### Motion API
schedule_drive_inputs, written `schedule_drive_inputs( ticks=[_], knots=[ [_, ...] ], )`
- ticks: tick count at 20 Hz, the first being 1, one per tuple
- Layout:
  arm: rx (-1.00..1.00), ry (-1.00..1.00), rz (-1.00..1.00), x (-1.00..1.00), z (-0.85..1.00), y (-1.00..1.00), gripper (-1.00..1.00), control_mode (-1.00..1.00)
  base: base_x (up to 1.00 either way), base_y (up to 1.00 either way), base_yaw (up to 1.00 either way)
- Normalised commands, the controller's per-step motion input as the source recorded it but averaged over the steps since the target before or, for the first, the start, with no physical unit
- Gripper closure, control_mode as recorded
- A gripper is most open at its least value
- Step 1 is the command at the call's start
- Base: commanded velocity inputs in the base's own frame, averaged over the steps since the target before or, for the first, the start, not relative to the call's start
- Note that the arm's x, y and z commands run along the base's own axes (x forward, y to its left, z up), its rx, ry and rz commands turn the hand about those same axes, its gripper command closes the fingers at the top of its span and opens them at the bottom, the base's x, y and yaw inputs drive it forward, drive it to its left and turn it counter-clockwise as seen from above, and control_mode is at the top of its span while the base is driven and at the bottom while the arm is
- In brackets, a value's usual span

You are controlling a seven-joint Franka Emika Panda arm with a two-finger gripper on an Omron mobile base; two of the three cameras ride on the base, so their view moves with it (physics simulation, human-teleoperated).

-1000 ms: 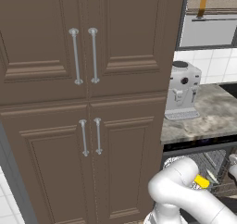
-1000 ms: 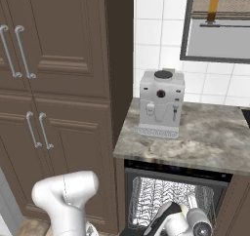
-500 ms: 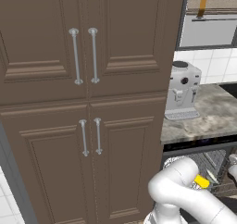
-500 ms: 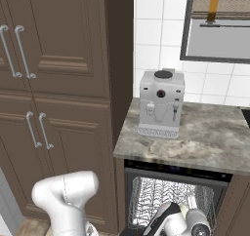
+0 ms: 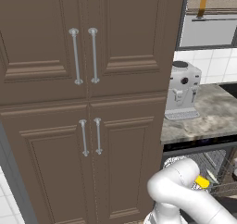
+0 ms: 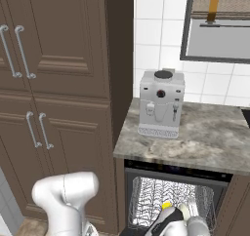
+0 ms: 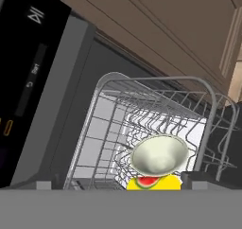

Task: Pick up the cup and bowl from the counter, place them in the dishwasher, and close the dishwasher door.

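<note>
change: arm drawn back from the rack over the last second | fingers [image 7: 156, 185]: spread apart, clamped on nothing | pale cream-white shallow bowl [image 7: 159, 155] and small bright yellow cup [image 7: 153, 182]: in the silver-grey wire rack [image 7: 113, 128] of the dark dishwasher [image 6: 171, 203] | left: shut the door

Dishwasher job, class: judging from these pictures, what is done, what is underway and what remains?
Done: the bowl and the yellow cup sit in the dishwasher's wire rack. Underway: the open claw is backing away from them, gripping nothing. Left: shutting the dishwasher door, since the rack is exposed below the counter.

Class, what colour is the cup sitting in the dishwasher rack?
Bright yellow; the cup shows best in the hand view.
</note>
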Motion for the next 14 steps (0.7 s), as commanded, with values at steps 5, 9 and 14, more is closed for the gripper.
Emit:
schedule_drive_inputs(
  ticks=[5, 9, 14],
  knots=[
    [0.00, -0.08, 0.00, -0.27, 0.03, -0.10, -1.00, -1.00, 0.00, 0.00, 0.00],
    [0.00, -0.09, 0.00, -0.39, 0.15, -0.08, -1.00, -1.00, 0.00, 0.00, 0.00],
    [0.00, -0.10, 0.00, -0.46, 0.20, -0.02, -1.00, -1.00, 0.00, 0.00, 0.00]
  ],
)
